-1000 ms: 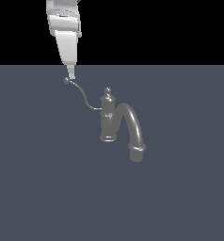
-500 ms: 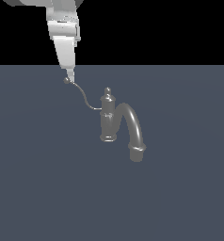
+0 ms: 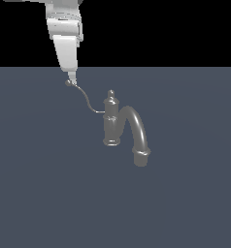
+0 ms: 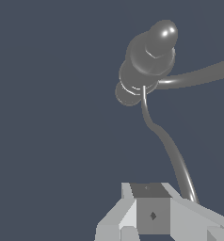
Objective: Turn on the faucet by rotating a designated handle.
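Your white pincer [image 3: 71, 77] sits at the ball tip of the thin, curved grey wire handle [image 3: 84, 99], far from the pivot for leverage. You cannot tell whether it grips. The grey metallic faucet [image 3: 111, 121] stands mid-floor [image 3: 40, 193].

A bare simulated test scene, not a real room: a flat slate-grey floor [image 3: 40, 193] under a black void, holding only a rendered grey faucet [image 3: 111, 121] and a blocky white robot arm [image 3: 65, 34].
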Action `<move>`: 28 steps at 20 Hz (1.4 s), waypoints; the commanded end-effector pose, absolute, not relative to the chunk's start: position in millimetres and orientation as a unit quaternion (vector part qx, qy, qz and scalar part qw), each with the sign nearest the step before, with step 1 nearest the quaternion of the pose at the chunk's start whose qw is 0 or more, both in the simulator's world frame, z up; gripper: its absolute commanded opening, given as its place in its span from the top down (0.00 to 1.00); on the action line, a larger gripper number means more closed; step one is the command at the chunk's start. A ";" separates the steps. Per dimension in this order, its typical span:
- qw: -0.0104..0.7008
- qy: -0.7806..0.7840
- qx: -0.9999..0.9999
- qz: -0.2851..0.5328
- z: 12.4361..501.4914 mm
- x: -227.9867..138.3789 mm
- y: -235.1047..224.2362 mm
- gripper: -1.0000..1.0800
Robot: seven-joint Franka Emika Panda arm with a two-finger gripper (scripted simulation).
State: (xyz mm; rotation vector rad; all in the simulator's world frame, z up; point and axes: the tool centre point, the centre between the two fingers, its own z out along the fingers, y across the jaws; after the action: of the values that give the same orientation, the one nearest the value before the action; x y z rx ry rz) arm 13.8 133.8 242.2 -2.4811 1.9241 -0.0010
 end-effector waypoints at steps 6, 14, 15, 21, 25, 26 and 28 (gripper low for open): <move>0.000 0.613 -0.790 0.000 242.1 -9.3 127.1 1.00; 0.000 0.613 -0.790 0.000 242.2 -33.5 120.1 1.00; 0.000 0.613 -0.790 0.000 242.2 -36.6 119.3 1.00; 0.000 0.613 -0.790 0.000 242.2 -55.3 114.2 1.00; 0.003 0.616 -0.787 -0.004 243.9 -52.1 103.4 1.00; 0.003 0.616 -0.787 -0.004 244.1 -54.6 99.7 1.00; 0.003 0.616 -0.788 -0.003 243.9 -59.6 92.6 1.00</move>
State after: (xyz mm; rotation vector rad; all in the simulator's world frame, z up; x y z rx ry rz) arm -54.9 103.0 244.2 -2.4746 1.9187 -0.0140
